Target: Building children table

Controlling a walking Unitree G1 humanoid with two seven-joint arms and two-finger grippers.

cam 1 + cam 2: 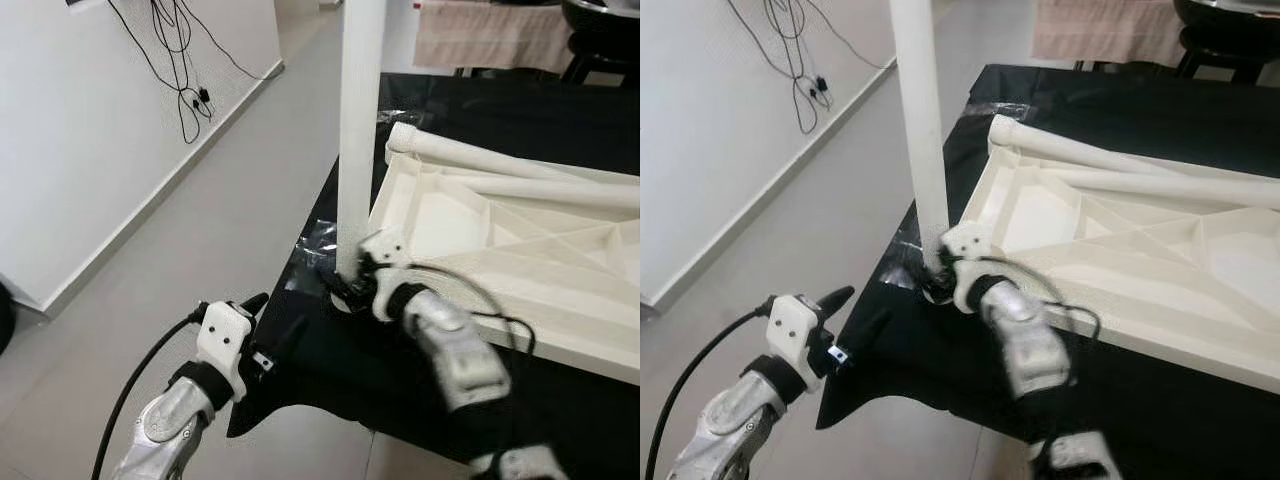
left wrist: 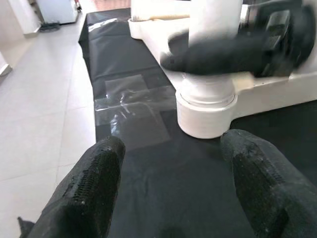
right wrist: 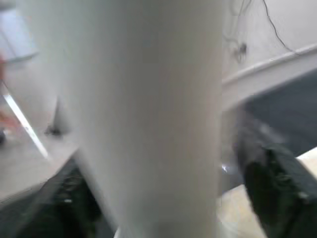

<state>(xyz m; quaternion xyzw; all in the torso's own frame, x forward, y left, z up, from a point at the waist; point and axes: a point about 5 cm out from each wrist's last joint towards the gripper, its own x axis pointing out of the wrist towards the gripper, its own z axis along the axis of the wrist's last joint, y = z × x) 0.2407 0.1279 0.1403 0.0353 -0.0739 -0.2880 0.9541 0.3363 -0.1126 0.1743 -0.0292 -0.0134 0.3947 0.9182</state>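
The white table top (image 1: 520,240) lies upside down on a black-covered surface (image 1: 420,370). A white table leg (image 1: 360,120) stands upright in the corner socket (image 2: 205,106) nearest me. My right gripper (image 1: 345,285) is at the base of that leg, one black finger on each side, open around it; the right wrist view is blurred, with the leg (image 3: 148,119) between the fingers (image 3: 275,183). My left gripper (image 1: 272,318) hovers open at the near left edge of the black sheet, pointing at the socket, with nothing between its fingers (image 2: 94,183).
Two more white legs (image 1: 480,155) lie across the table top's underside. Clear tape (image 2: 133,106) is stuck to the black sheet near the socket. Grey tiled floor (image 1: 230,200) runs along the left beside a white wall with hanging cables (image 1: 180,60). A beige cloth (image 1: 490,35) hangs at the back.
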